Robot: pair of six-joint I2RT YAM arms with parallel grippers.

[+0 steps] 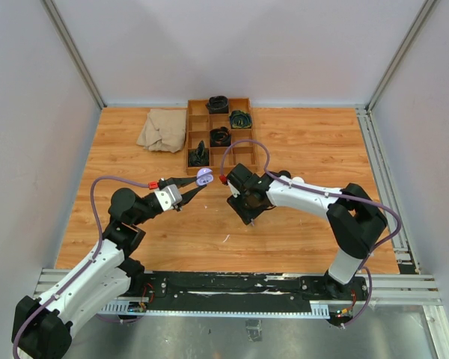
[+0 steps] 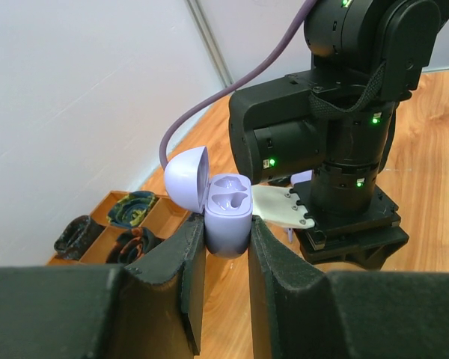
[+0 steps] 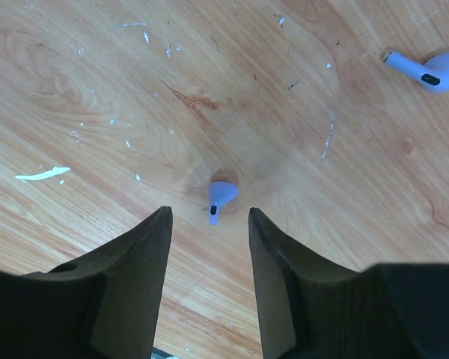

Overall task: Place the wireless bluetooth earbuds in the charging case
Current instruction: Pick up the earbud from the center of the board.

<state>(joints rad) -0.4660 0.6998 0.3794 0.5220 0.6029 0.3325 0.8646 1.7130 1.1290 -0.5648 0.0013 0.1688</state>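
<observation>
two lilac earbuds [image 3: 221, 199] [image 3: 428, 69] on table [image 3: 97, 97]; one case [image 2: 229, 215].

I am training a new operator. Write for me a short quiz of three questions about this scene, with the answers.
1. True or false: the lid of the lilac charging case is shut.
2. How many earbuds show in the right wrist view? A one, B two, C four.
3. Which gripper holds the case?
Key: 1 false, it stands open. 2 B. 3 the left gripper.
</observation>
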